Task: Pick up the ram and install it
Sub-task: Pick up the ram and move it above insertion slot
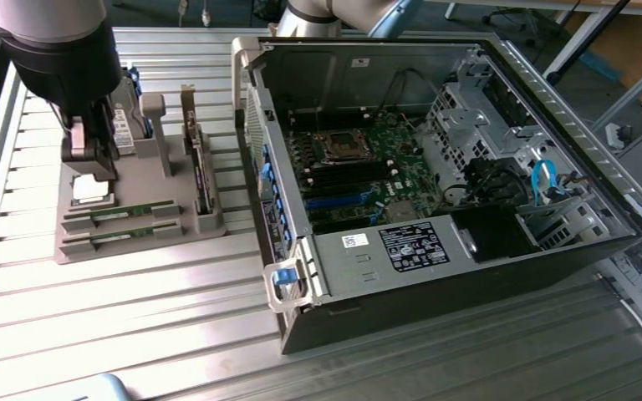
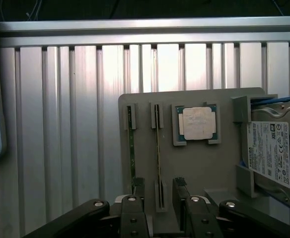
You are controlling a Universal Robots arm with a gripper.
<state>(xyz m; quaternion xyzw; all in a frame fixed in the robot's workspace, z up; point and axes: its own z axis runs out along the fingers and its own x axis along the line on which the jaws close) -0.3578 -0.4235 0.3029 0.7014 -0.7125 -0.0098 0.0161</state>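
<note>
Surface (image 1: 131, 317): It was a big, shiny metal top with long grooves, and it carried everything.
Computer case (image 1: 433, 313): It was a big black box lying on its side with the lid off. It took up the half of the surface on the exterior view's right.
Green board (image 1: 366, 167): It lay flat on the floor of the case, with black and blue slots on it.
Robot arm (image 1: 59, 42): It was thick, grey and black, and it hung over the grey holder near the surface's edge on the exterior view's left.
Grey holder (image 1: 131, 246): It was a flat tray with slots. It sat on the surface just beside the case, on the exterior view's left.
Hard drive (image 2: 274, 153): It was a silver box with a white label, standing in a slot at one end of the holder.
Tall card (image 1: 201, 167): It stood on its edge along the side of the holder closest to the case.
Gripper (image 2: 159, 191): It was partly open and held nothing. It hung well above the holder, with its fingers higher than the ram.
Ram (image 2: 158, 148): It was a thin green stick standing on its edge in a holder slot, next to the chip. It was below the fingers, and they did not squeeze it.
Other ram stick (image 2: 131, 144): It stood in the next slot, by the holder's outer edge.
Chip (image 2: 198, 124): It was a small silver square in its own pocket, between the ram and the hard drive.
</note>
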